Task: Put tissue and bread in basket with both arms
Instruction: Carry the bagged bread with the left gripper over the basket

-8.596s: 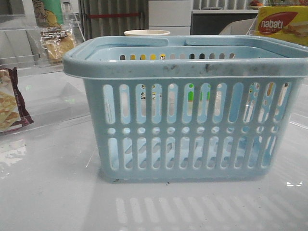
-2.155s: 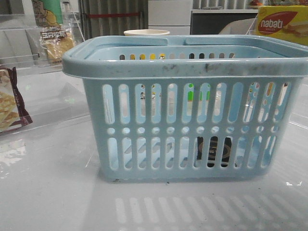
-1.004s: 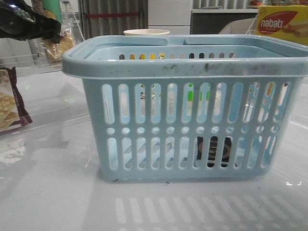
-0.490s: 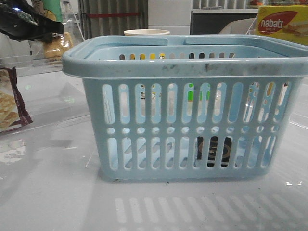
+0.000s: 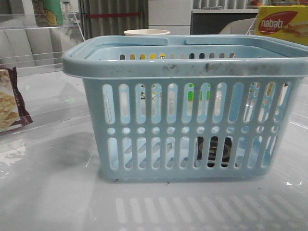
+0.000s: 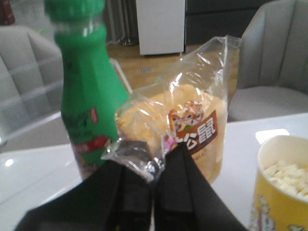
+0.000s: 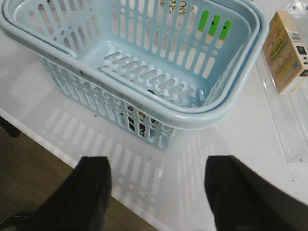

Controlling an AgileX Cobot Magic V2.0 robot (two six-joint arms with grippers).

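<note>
The left gripper [image 6: 153, 180] is pinched tight on the crimped edge of the bread [image 6: 185, 132], a clear crinkly bag that looks light, floppy and slippery; the seam seems the safest hold. Its orange label carries Chinese characters. Just beside it stand a green bottle [image 6: 86, 101] and a yellow cup [image 6: 284, 178]. The right gripper [image 7: 156, 185] hangs spread wide near the basket [image 7: 211, 113], where the tissue [image 5: 214, 150] lies. A "nabati" box [image 5: 283, 24] sits behind.

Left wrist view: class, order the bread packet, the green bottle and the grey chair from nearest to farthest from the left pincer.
1. bread packet: pinched in the left pincer.
2. green bottle: standing just behind and beside the packet.
3. grey chair: beyond the table, in the background.
</note>
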